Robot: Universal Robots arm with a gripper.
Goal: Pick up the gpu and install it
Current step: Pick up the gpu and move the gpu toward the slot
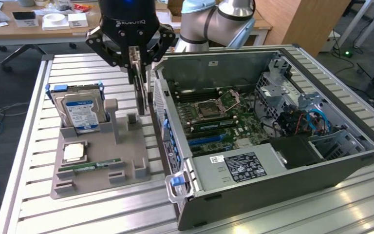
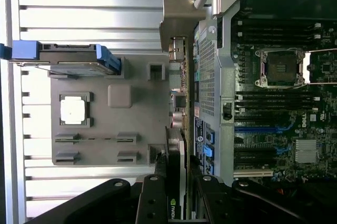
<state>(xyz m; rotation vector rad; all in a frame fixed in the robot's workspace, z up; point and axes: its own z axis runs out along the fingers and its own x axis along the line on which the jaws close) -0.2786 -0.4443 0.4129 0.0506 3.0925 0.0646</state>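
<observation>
Exterior view: the jaws are clenched on the gpu (image 1: 140,90), which hangs edge-on above the grey tray (image 1: 93,183), just beside the open computer case (image 1: 291,180). Wrist view: the gpu (image 2: 180,129) runs alongside the case wall, its silvery bracket (image 2: 179,11) at the far end. Judging from this, the carry goes best with the card held upright and clear of that wall's rim.

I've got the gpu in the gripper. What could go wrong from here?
The gpu hangs edge-on right beside the case wall; its bracket might clip the wall. The gripper pinches only the card's top edge, so it may tilt or slip.
</observation>
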